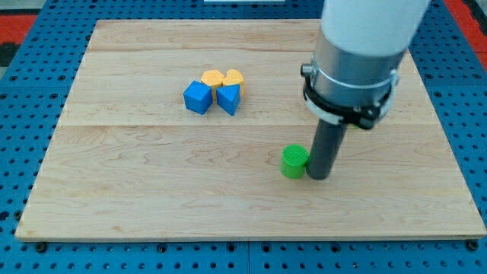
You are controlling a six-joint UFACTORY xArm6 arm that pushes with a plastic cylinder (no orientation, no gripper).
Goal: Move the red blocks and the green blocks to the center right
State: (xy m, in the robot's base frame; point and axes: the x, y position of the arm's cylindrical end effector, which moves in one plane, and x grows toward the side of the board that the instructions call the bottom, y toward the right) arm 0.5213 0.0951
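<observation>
Touching green cylinder (294, 162) from view's right: my tip (319, 177); arm cut off at top.

The surface (152, 175) is pale, smooth-grained wood, the green cylinder (294, 161) matt, and my tip (319, 176) dull dark.
</observation>
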